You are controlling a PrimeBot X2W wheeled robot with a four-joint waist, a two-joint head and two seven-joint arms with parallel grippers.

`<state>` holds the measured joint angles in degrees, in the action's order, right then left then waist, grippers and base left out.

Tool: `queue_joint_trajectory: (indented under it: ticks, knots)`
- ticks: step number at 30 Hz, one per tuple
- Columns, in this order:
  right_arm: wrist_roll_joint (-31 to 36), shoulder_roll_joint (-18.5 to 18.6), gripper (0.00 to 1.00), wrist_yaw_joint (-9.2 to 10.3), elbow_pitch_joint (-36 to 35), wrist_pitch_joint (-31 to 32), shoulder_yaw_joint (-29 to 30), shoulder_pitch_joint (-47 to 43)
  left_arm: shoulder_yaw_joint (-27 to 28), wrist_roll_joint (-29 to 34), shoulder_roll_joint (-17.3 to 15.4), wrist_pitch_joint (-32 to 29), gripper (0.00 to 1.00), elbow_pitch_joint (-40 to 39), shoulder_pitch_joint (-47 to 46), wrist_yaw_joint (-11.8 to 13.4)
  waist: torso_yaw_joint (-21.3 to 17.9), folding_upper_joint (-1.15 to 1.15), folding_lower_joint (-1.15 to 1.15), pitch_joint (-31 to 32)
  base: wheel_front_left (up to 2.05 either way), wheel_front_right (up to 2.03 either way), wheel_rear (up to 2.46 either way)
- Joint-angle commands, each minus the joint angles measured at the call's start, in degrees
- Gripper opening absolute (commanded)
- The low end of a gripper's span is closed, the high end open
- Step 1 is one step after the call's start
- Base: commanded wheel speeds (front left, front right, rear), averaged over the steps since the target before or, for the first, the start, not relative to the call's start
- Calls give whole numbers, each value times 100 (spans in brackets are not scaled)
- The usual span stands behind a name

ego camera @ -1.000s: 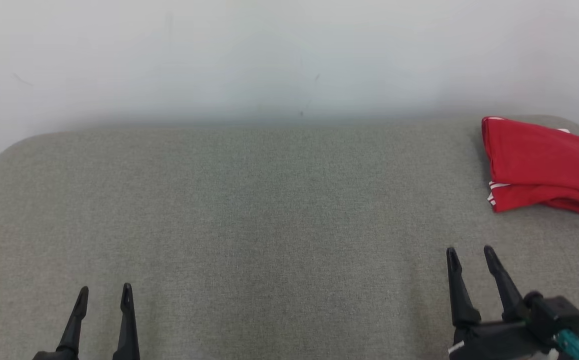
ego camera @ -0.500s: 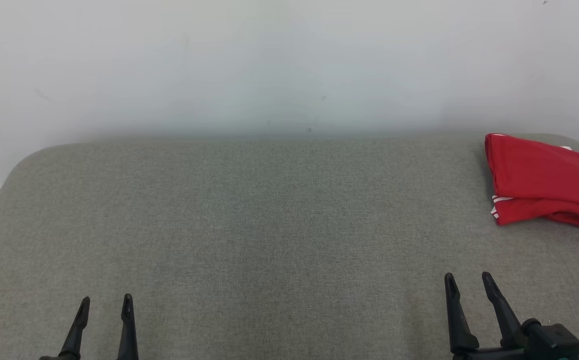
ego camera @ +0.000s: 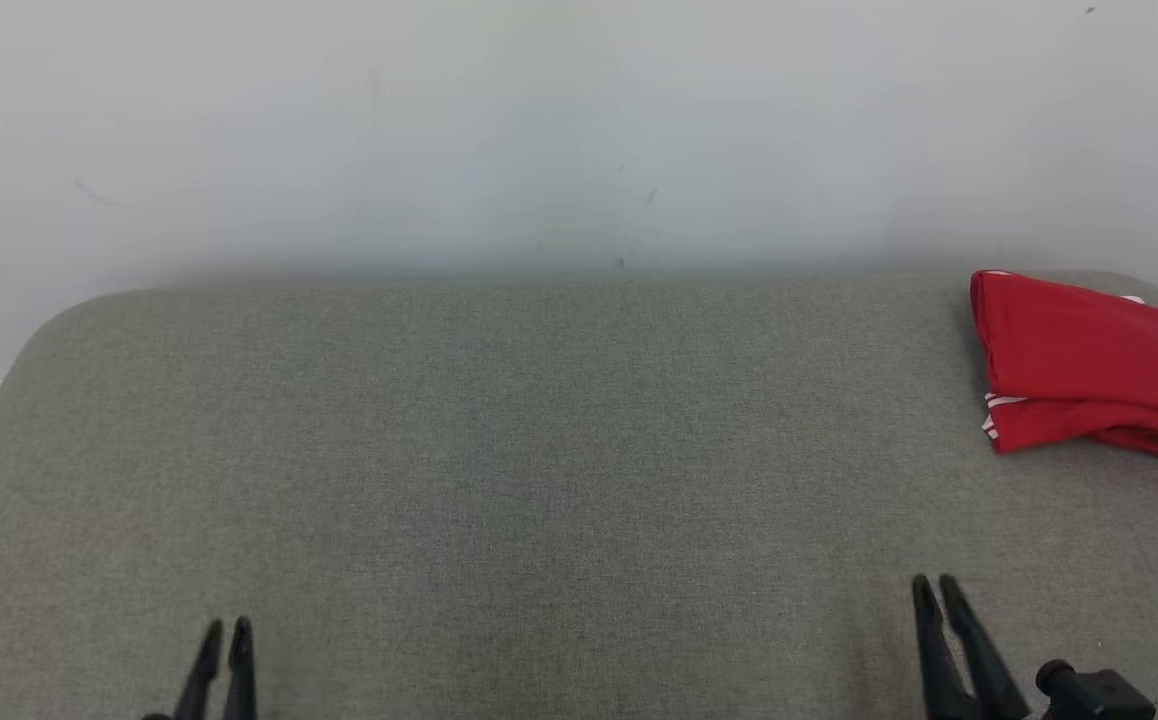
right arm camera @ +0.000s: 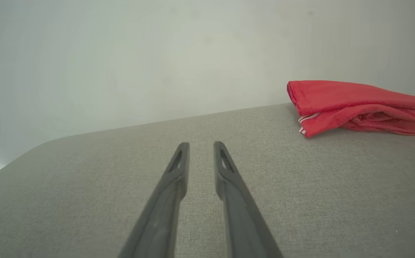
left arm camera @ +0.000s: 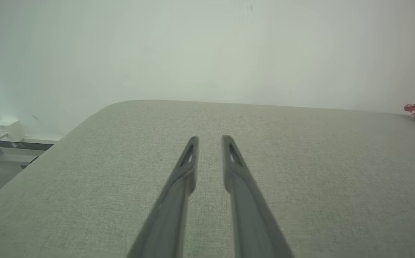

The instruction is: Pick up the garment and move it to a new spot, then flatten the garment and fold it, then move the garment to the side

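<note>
Found the left gripper (ego camera: 227, 628) at the lower left of the head view, drawn lower toward the near edge than a second before, fingers brought from wide apart to a slim gap and clamped on nothing. Confirmed that slim gap in the left wrist view, with the fingers stretched low over the bare grey table (ego camera: 539, 450). Saw nothing lying across the middle. Found the right gripper (ego camera: 935, 582) at the lower right likewise pulled back and narrowed, with a thin gap left between empty fingers pointing away from the robot. Located the red garment (ego camera: 1079, 365) at the far right corner by the wall (ego camera: 539, 120), folded, unmoved, well apart from both grippers. Judged the fold and the move aside done, with both arms probably retiring to rest.
</note>
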<state>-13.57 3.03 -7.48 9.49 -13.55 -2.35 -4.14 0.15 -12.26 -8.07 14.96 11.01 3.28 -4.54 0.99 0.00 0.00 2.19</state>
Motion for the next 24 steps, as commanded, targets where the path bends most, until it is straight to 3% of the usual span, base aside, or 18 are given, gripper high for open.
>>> queue_joint_trajectory:
  ticks: [1, 24]
  knots:
    - [-62, 0, 0, 0, -11, 7, -2, 4, 21, -58, 2, -28, 0, 14, -26, -3, -1, 0, 0, -1, 0, 0, 0]
    - [-2450, 92, 0, 0, 114, 497, 142, 316, 203, -2378, 151, -647, 0, 87, -310, -91, -19, 0, 0, -45, 0, 0, 0]
